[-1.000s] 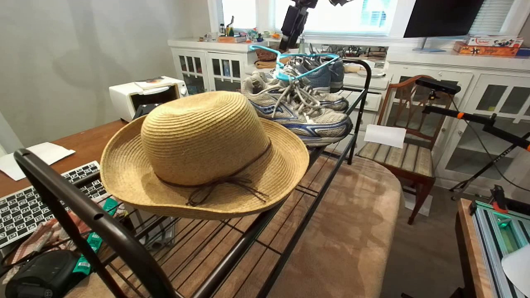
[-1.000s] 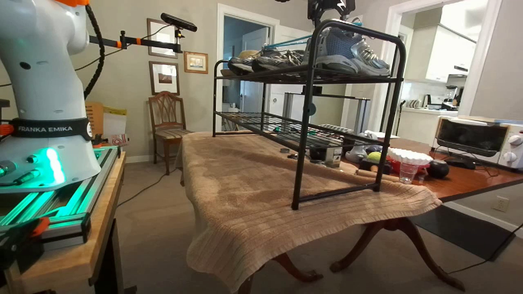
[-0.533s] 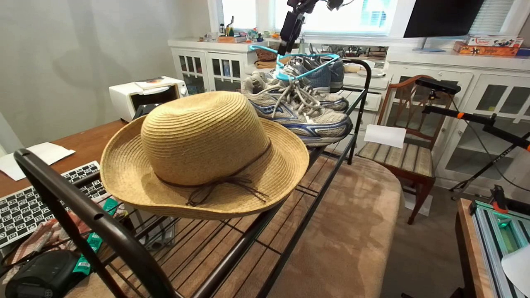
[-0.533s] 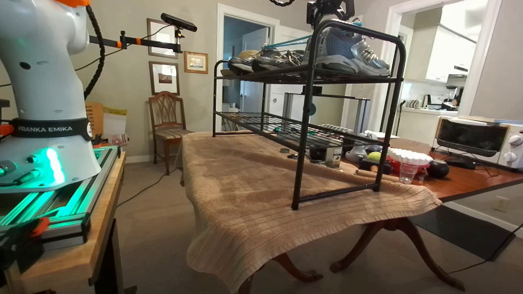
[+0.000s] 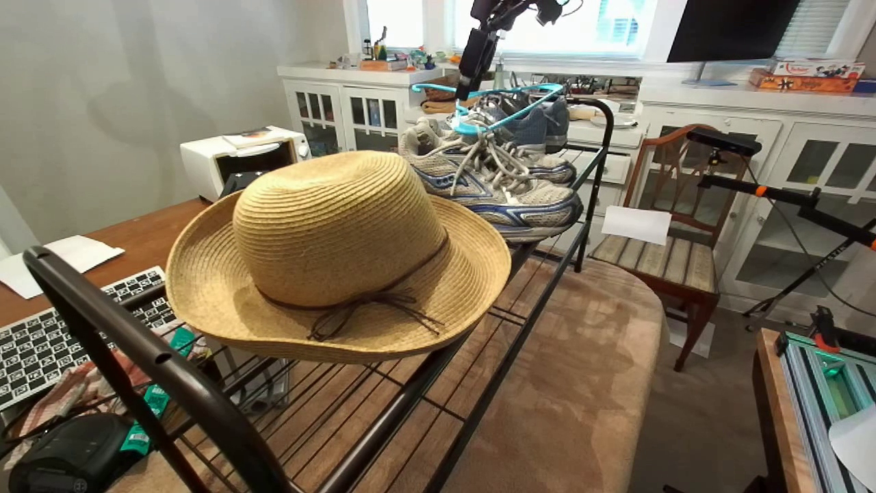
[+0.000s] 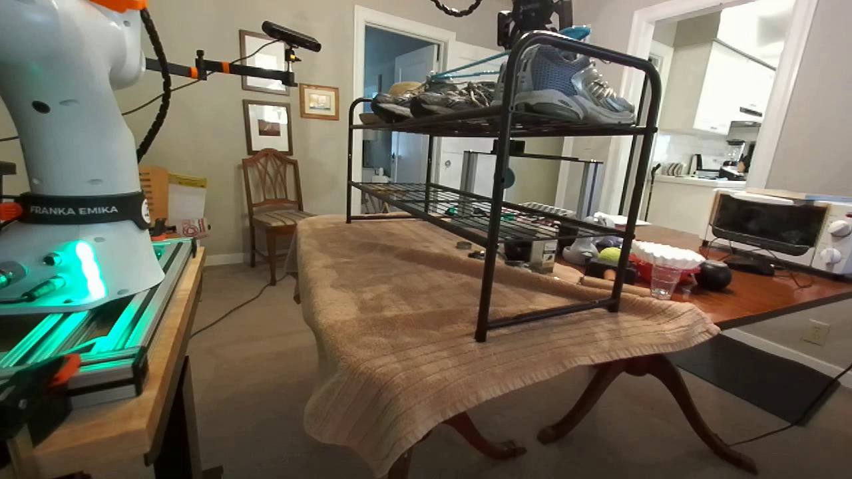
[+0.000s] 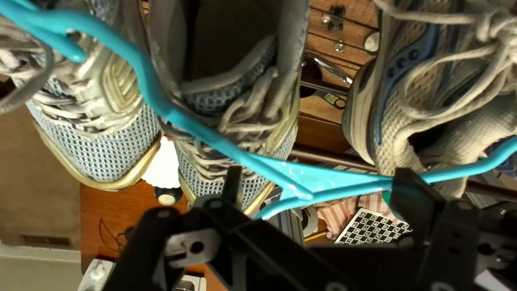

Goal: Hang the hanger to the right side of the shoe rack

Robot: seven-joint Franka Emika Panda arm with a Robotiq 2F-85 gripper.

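Note:
The teal-blue hanger (image 5: pixel 472 128) lies across the tops of the sneakers on the upper shelf of the black shoe rack (image 5: pixel 609 137). It also shows in an exterior view (image 6: pixel 472 68), partly hidden by the rack's end rail (image 6: pixel 579 46). My gripper (image 5: pixel 462 90) points down at the hanger's hook end, with its tips close to it. In the wrist view my gripper (image 7: pixel 319 173) is open. The hanger's neck (image 7: pixel 323 182) runs across between the two spread fingers, and the right finger covers part of one hanger arm. Whether the fingers touch it I cannot tell.
Grey-white sneakers (image 5: pixel 493 185) stand under the hanger, and blue-grey sneakers (image 6: pixel 559 83) stand by the end rail. A straw hat (image 5: pixel 342 239) sits on the same shelf. A brown chair (image 5: pixel 664 253) and a camera arm (image 5: pixel 759 188) stand beyond the table.
My gripper has come down toward the hanger's hook end. The hanger has tipped slightly: one end is lower and the opposite end a little higher. The sneakers and rack have not moved.

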